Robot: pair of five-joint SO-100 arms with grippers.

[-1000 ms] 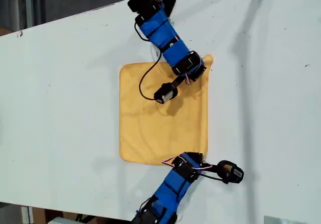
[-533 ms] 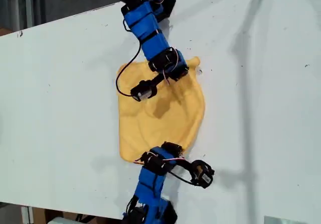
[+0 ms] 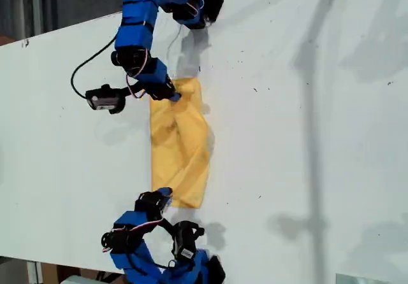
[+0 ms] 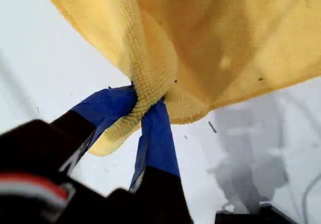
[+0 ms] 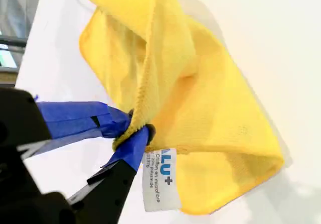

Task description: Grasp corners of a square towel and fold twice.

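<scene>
On the white tabletop (image 3: pixel 306 137), near the centre of the exterior view, the towel (image 3: pixel 180 147) lies doubled into a narrow strip running from 12 to 6 o'clock.

Its upper layer sits slack and creased, not pressed flat. One of the corners (image 4: pixel 150 83) is pinched in my first tool (image 4: pixel 145 103), jaws closed tight on the cloth. A second corner, the one beside the white tag (image 5: pixel 159 179), is clamped the same way in my second tool (image 5: pixel 135 128).

In the exterior view one arm (image 3: pixel 137 35) meets the strip's 12 o'clock end and another arm (image 3: pixel 137 223) meets its 6 o'clock end. The wrist views do not settle which is which.

Judgement: the first fold is still under way, with the carried edge short of the far edge and not yet set down.

The next move calls for carrying both corners further left, jaws still closed. After that, the tools must regrip the strip for the second fold.
</scene>
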